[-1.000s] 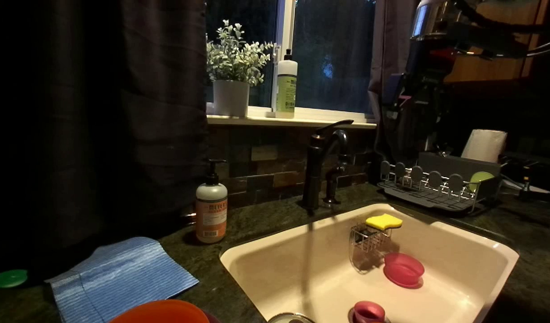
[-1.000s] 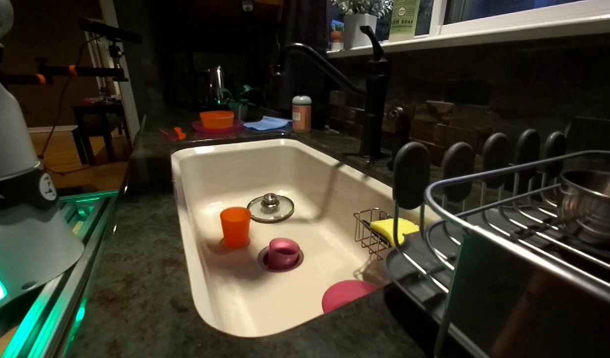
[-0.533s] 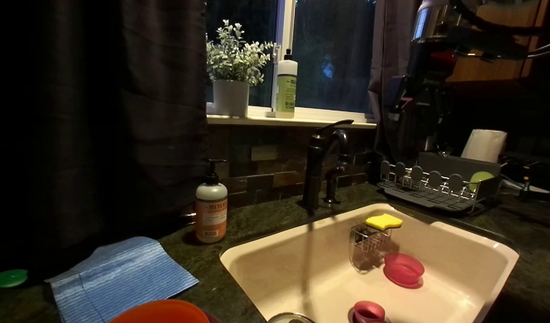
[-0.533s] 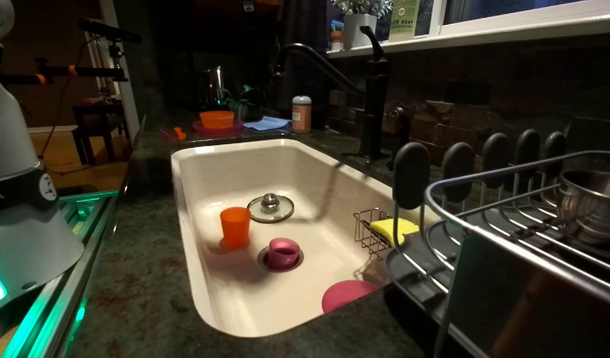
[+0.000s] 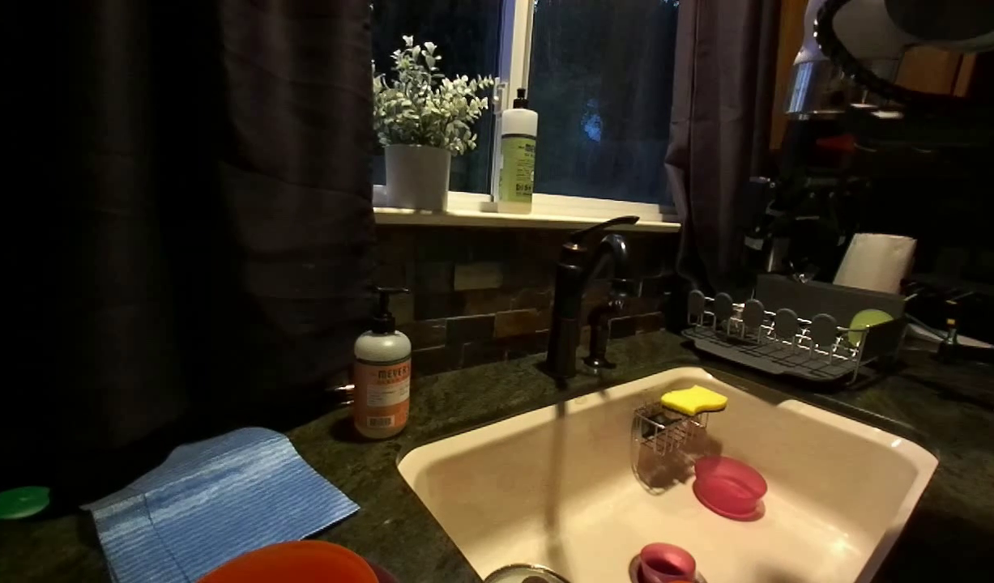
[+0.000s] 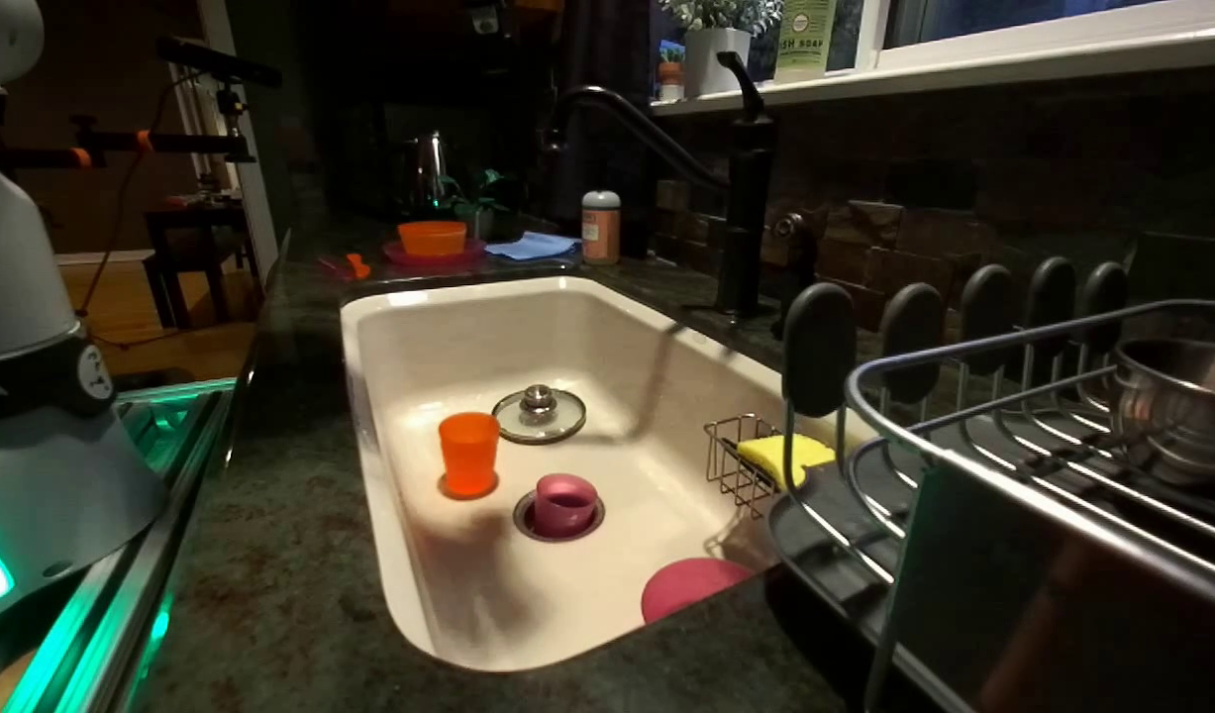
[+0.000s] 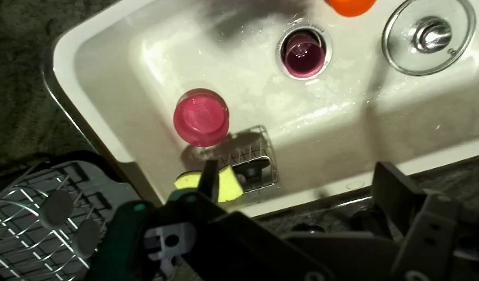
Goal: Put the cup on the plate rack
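The magenta-pink cup (image 7: pixel 305 62) sits tilted in the drain hole of the sink, its mouth facing up. It also shows in both exterior views (image 5: pixel 667 560) (image 6: pixel 565 505). The plate rack (image 6: pixel 820 347) stands on the counter beside the sink; its grey slot pads show in an exterior view (image 5: pixel 823 330) and in the wrist view (image 7: pixel 56 208). My gripper (image 7: pixel 300 168) is open and empty, its fingers (image 7: pixel 397 195) wide apart, above the faucet-side edge of the sink. In an exterior view it is a dark shape at the upper right, hard to make out.
A lighter pink round dish (image 7: pixel 202 117), an orange cup (image 6: pixel 468 451) and a glass lid (image 6: pixel 557 426) lie in the sink. A wire caddy holds a yellow sponge (image 5: pixel 693 399). The dark faucet (image 5: pixel 568 316) stands behind. A metal pot (image 6: pixel 1176 401) is in the rack.
The arm and gripper have moved to the right in an exterior view. A shadow now falls into the sink near the cup. The cup and other objects have not moved.
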